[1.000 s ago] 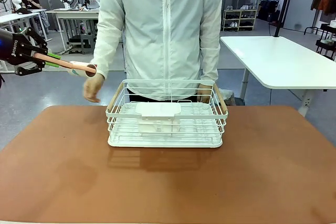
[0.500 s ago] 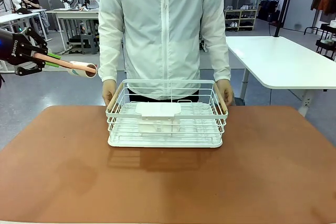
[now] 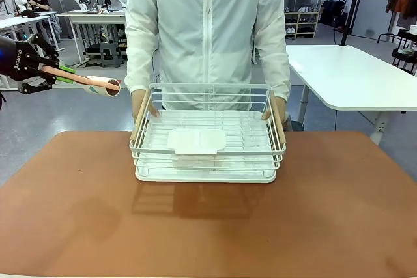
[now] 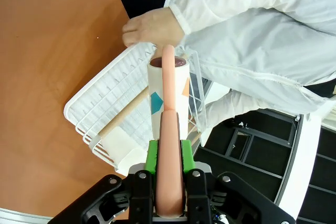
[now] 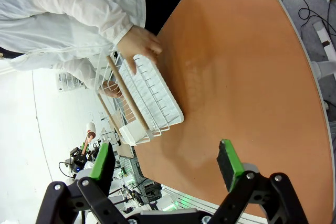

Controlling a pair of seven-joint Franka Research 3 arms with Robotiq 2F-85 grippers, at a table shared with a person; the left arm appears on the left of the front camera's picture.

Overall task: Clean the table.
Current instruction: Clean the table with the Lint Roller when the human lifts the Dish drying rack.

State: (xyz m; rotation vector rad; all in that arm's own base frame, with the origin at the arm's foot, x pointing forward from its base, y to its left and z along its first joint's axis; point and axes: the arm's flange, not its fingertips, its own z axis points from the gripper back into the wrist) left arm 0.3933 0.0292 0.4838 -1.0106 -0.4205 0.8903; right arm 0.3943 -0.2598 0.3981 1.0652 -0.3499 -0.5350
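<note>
Possibly the basket (image 3: 208,161) at twelve o'clock on the table (image 3: 208,232), seen across six o'clock, could be struck by an early swing of the lint roller (image 4: 168,95) pinched by the left gripper (image 4: 168,153), the right gripper (image 5: 164,163) being spread.

The front camera faces the person (image 3: 208,24) across the table (image 3: 208,239); both wrist cameras share the basket (image 5: 157,103).

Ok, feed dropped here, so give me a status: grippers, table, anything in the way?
Left gripper shut on lint roller, raised left of table. Right gripper open. Wire basket on table's far middle, person's hands gripping it.
</note>
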